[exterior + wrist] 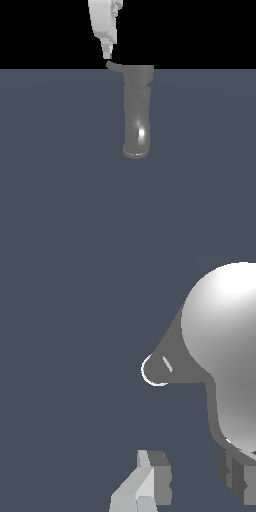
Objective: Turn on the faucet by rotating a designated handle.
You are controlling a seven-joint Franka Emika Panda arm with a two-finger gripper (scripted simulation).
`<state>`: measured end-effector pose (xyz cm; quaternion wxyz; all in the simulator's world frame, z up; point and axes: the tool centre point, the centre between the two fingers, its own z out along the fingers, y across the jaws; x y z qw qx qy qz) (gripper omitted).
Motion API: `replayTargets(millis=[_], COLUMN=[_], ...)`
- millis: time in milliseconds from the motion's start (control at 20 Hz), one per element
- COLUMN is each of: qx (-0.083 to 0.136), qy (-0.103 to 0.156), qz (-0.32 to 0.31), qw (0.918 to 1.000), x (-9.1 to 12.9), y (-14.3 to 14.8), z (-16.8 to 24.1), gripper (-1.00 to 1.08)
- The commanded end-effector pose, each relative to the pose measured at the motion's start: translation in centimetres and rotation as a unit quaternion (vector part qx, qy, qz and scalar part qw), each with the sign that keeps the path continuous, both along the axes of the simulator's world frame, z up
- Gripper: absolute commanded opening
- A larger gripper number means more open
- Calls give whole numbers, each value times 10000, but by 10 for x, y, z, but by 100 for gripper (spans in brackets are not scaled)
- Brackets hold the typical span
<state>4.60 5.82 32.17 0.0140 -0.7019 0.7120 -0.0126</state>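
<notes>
Grey handle (114,65) is jutting sideways from the faucet (137,112) cap toward the exterior view's left, its tip lying just under the parted, empty fingers (150,483).

You see only the lower part of the gripper (108,56); the exterior view's top edge cuts it off. In the wrist view the faucet (225,356) runs off frame, and the handle (214,411) vanishes behind one finger (240,476).

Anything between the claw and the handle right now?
Nothing. In the exterior view the claw hangs just above the handle tip; the wrist view shows open fingers with nothing between.
</notes>
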Motion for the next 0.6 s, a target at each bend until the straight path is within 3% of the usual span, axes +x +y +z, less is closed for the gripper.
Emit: replayTargets(millis=[0, 550], qx=[-3, -5], qy=[-1, 98], qz=[1, -83], qw=[10000, 9999], x=[0, -34], y=[0, -1], z=[0, -13], gripper=[-100, -100])
